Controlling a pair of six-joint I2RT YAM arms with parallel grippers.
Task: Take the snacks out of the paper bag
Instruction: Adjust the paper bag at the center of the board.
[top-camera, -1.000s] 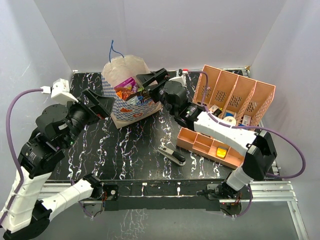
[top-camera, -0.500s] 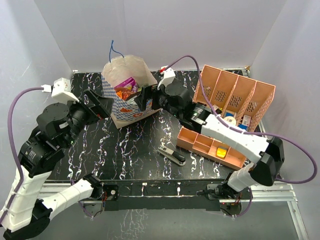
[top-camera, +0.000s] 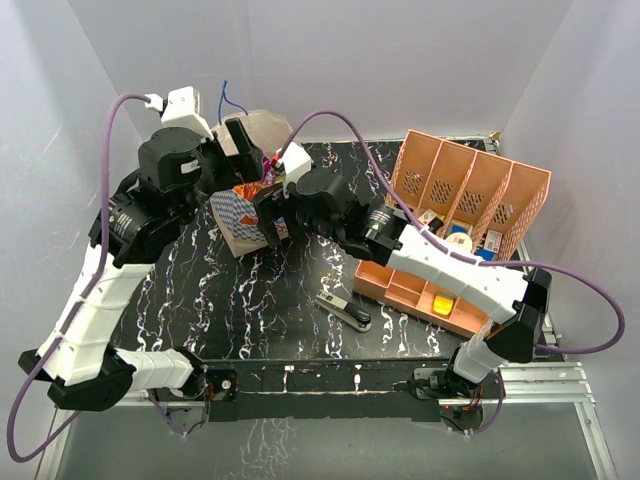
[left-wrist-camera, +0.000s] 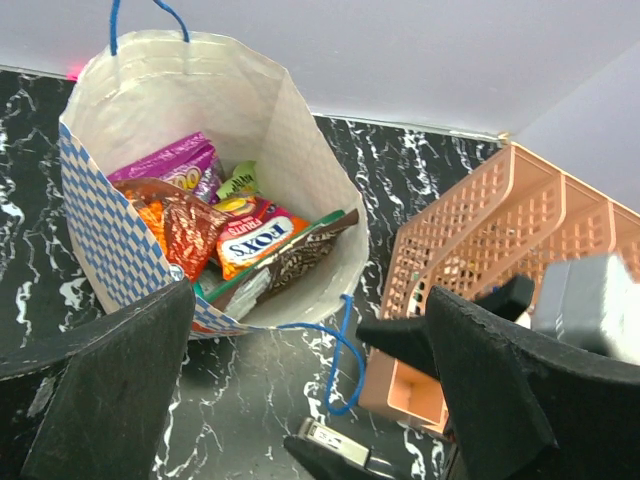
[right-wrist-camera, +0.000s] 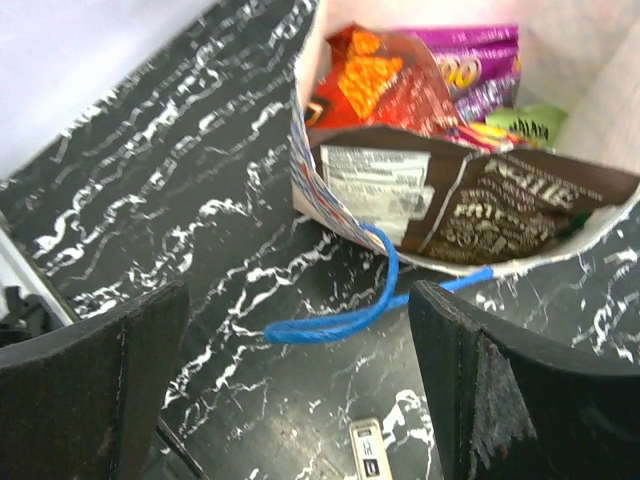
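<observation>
The paper bag (top-camera: 232, 212) stands upright on the black marble table, its mouth open upward. Inside its cream wall (left-wrist-camera: 262, 108) are the snacks: a purple packet (left-wrist-camera: 172, 160), a red one (left-wrist-camera: 190, 226), the orange FOX'S packet (left-wrist-camera: 256, 240), a green one (left-wrist-camera: 238, 181) and a brown one (left-wrist-camera: 292, 264). My left gripper (top-camera: 241, 140) hovers open above the bag, empty (left-wrist-camera: 300, 400). My right gripper (top-camera: 270, 216) is open and empty at the bag's near lip, over the blue string handle (right-wrist-camera: 350, 315). The brown packet (right-wrist-camera: 500, 210) lies nearest to it.
A salmon-pink organiser (top-camera: 470, 190) stands at the right, with its low tray (top-camera: 410, 290) in front of it. A black stapler (top-camera: 345, 312) lies on the table near the front, just below the right gripper (right-wrist-camera: 368, 450).
My left arm has swung up from the left side to above the bag. The right gripper has drawn back from the bag's mouth toward its near lip, jaws wider.
</observation>
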